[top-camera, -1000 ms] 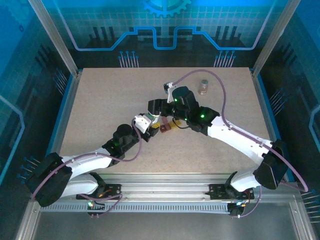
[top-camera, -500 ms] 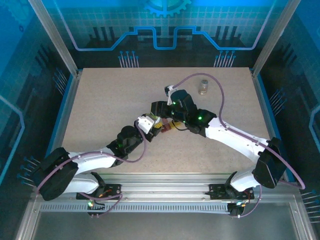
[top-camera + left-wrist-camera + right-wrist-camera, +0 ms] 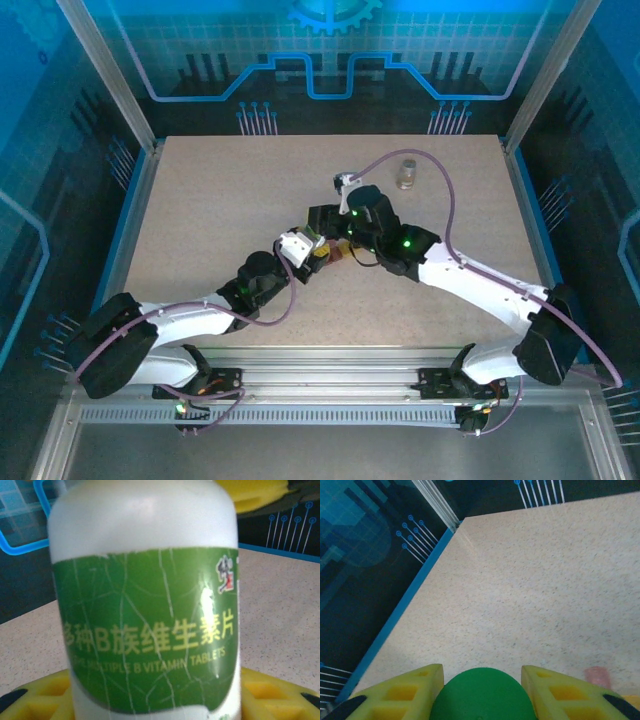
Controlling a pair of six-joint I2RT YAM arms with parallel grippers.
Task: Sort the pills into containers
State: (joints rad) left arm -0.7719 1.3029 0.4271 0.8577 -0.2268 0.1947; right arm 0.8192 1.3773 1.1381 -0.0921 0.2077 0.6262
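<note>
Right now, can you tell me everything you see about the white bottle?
The bottle is white plastic with a wrinkled green label printed in yellow, including "B VITAMIN TABLETS". Its round green cap is on. The left gripper clamps its body between yellow fingers, and the right gripper pinches the cap. It is mid-table; it is held in the air, clear of the table.

right hand (image 3: pixel 481 676) | closed onto green cap (image 3: pixel 482 697) | left hand (image 3: pixel 301 245), white bottle (image 3: pixel 145 605) | shifted rightward

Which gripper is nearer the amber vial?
Right. The right gripper, on the green cap, sits front-left of the vial; the left gripper, holding the white bottle, is farther front-left.
</note>
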